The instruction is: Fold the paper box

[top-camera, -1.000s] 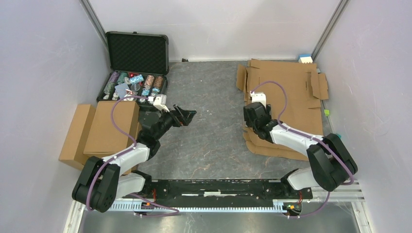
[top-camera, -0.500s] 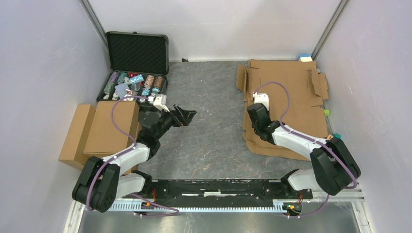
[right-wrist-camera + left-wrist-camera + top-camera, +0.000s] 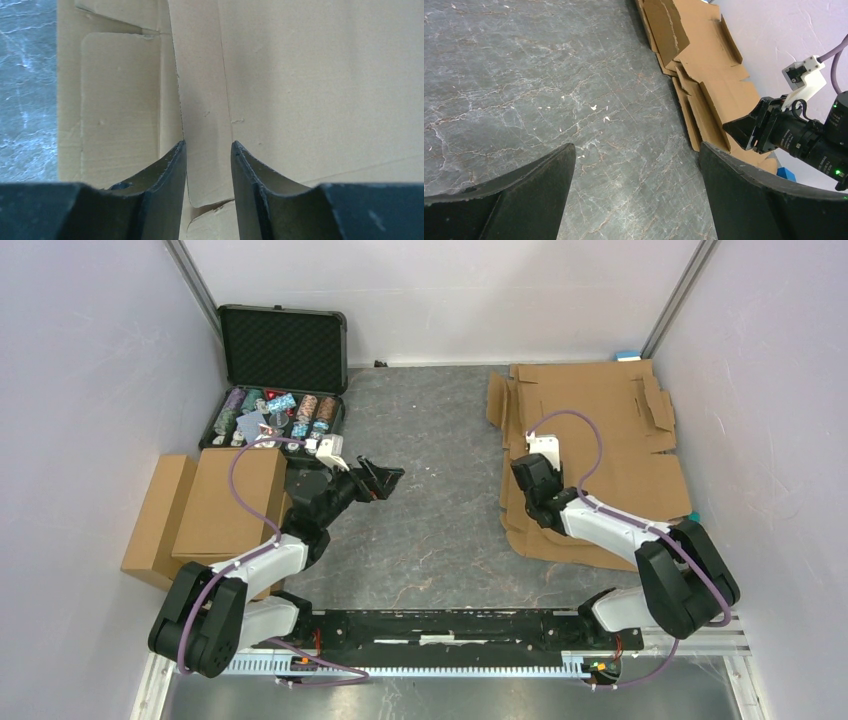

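Okay | paper box (image 3: pixel 600 430): flat sheet atop cardboard stack (image 3: pixel 545 542), table's (image 3: pixel 430 430) right side | likely light, stiff, bends only at creases | right gripper (image 3: pixel 207 145) over its flap (image 3: pixel 202 90), jaws half-narrowed, pinch unclear | left gripper (image 3: pixel 636 147) spread wide | grab flap edge.

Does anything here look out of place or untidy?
Yes. The cardboard sheets on the right of the table are not stacked squarely: their edges fan out toward the middle, and some flaps are bent up. A few small white crumbs also lie on the table.
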`<state>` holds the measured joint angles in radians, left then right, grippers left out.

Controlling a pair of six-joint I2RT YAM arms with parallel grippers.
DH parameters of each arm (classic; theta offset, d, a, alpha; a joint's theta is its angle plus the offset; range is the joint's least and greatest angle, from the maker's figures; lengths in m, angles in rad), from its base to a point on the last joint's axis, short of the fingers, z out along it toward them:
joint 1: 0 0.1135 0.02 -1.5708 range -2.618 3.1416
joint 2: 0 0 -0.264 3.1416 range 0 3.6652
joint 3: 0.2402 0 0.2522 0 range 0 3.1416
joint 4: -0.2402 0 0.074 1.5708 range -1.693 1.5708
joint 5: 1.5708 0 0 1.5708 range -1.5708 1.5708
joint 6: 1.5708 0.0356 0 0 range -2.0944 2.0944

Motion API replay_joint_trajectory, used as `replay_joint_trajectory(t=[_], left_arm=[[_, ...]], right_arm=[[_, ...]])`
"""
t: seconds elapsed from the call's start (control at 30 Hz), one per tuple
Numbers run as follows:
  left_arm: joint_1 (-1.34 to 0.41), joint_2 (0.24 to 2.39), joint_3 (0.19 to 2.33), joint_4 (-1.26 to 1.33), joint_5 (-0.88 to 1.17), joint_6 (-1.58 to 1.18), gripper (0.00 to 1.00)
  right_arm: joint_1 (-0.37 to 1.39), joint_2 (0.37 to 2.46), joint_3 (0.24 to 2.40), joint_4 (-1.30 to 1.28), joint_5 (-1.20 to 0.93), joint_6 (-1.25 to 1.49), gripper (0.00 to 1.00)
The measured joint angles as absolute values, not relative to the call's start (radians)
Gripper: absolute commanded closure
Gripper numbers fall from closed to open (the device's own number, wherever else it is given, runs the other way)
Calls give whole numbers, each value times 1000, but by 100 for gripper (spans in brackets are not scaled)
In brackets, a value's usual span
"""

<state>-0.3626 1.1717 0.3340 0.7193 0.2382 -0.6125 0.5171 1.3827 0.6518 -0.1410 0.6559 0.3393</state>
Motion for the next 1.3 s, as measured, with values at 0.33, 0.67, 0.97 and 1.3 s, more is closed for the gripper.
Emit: replay_joint_trajectory(t=[0.33, 0.67, 0.97, 1.3], left_arm=[[-363, 1171, 334, 704, 238, -612, 0], [-363, 1171, 338, 703, 238, -612, 0], [-363, 1172, 346, 703, 238, -612, 0], [-363, 1133, 318, 713, 181, -614, 0]], right_arm=[[486, 1387, 651, -128, 581, 286, 34], [502, 1507, 693, -176, 617, 253, 42], [519, 1540, 746, -257, 783, 266, 100], [624, 1291, 721, -194, 672, 181, 100]])
